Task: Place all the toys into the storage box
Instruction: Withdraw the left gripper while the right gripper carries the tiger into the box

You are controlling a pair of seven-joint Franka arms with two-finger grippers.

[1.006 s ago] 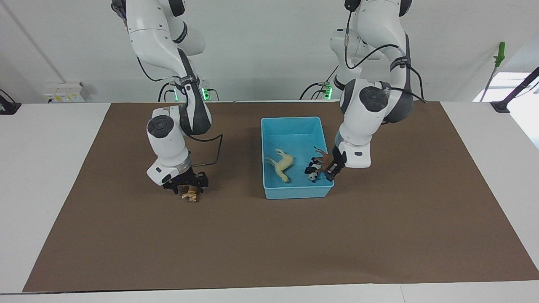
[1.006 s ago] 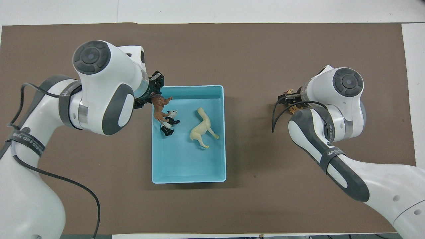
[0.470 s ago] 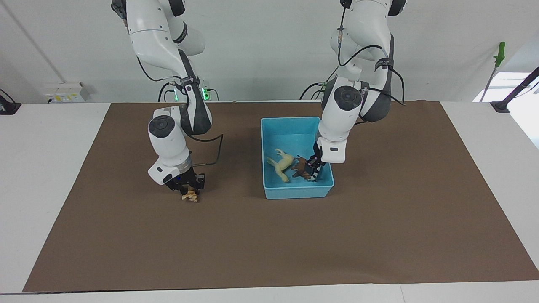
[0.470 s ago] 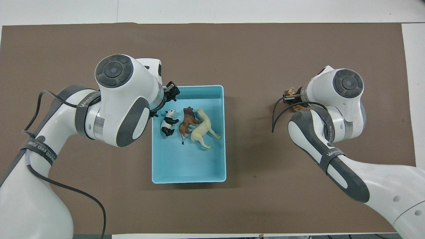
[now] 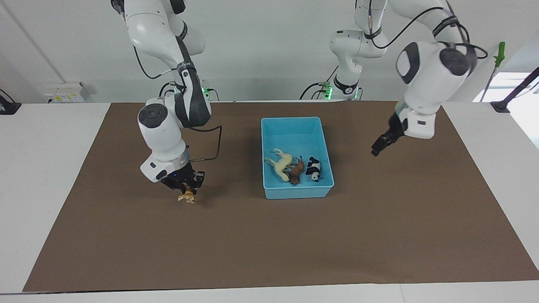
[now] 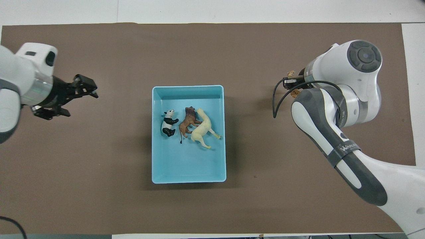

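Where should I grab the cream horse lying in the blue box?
Probably its outstretched legs, from straight above: the horse lies flat on its side, the box walls block a sideways reach, and the brown animal crowds its back.

On the dark grey band round my right arm (image 6: 345,146), seen from overhead, I can read pale letters that look like "WONIK", though the band curves away and the rest is lost to me. I find no other writing that I can read anywhere else.
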